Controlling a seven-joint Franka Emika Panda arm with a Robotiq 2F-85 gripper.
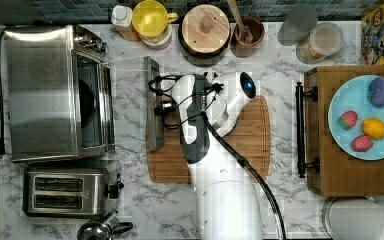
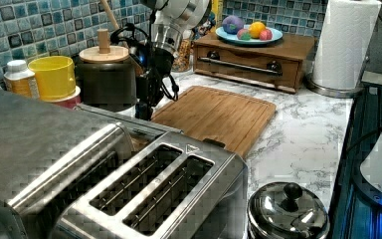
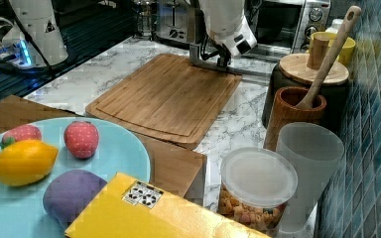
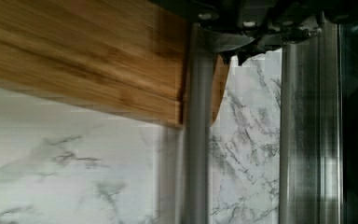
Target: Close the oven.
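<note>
Oven (image 1: 55,92) sits at the top view's left, with its glass door (image 1: 130,100) dropped flat over the marble counter (image 1: 285,190) and the bar handle (image 1: 152,105) at the door's free edge, just beside or over the near edge of the cutting board (image 1: 250,145). The gripper (image 1: 166,106) hangs at that handle, on the board side, about midway along it; in the left view it reaches down to the door edge beyond the toaster (image 2: 164,189). I cannot tell whether the fingers are apart, together or clamped on the handle. That is the first risk: if they are not really around or under the bar, an upward sweep would likely slide off and the door would stay down. A lift that runs straight up instead of along the hinge's arc could jam the fingers against the bar or drag the whole oven back toward the wall. If the bar is released before the door is past upright, the door may fall open again and strike the board. The canister (image 1: 205,32) and cup (image 1: 152,20) stand at the top view's top, near enough that a wide elbow swing could knock them
</note>
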